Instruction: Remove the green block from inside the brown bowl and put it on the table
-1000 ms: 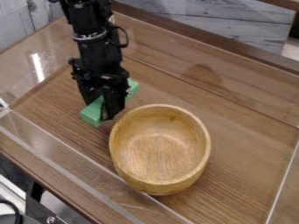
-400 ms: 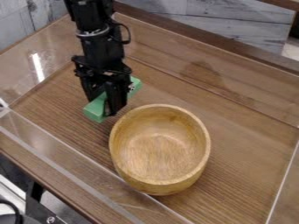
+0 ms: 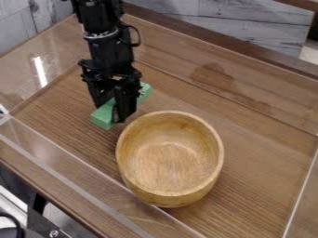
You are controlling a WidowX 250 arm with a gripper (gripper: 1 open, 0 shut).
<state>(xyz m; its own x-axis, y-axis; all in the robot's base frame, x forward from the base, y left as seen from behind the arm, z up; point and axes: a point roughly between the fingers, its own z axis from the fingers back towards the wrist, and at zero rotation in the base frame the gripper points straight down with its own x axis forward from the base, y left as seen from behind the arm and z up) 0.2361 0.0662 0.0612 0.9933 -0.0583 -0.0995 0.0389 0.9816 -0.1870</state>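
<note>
Camera view, from left to right: the black tool (image 3: pixel 115 113) points steeply down with its jaws clamped together on the green block (image 3: pixel 114 108), which is held tilted above the table (image 3: pixel 236 84) just outside the bowl's upper-left rim, one end showing left of the fingers and the other end right of them. Lower and to the right sits the brown bowl (image 3: pixel 170 156), upright, its hollow showing only wood grain, with clear acrylic walls (image 3: pixel 74 177) standing along the table's edges.

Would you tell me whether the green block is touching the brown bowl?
Apart. The camera view shows a strip of table between the green block and the brown bowl.
</note>
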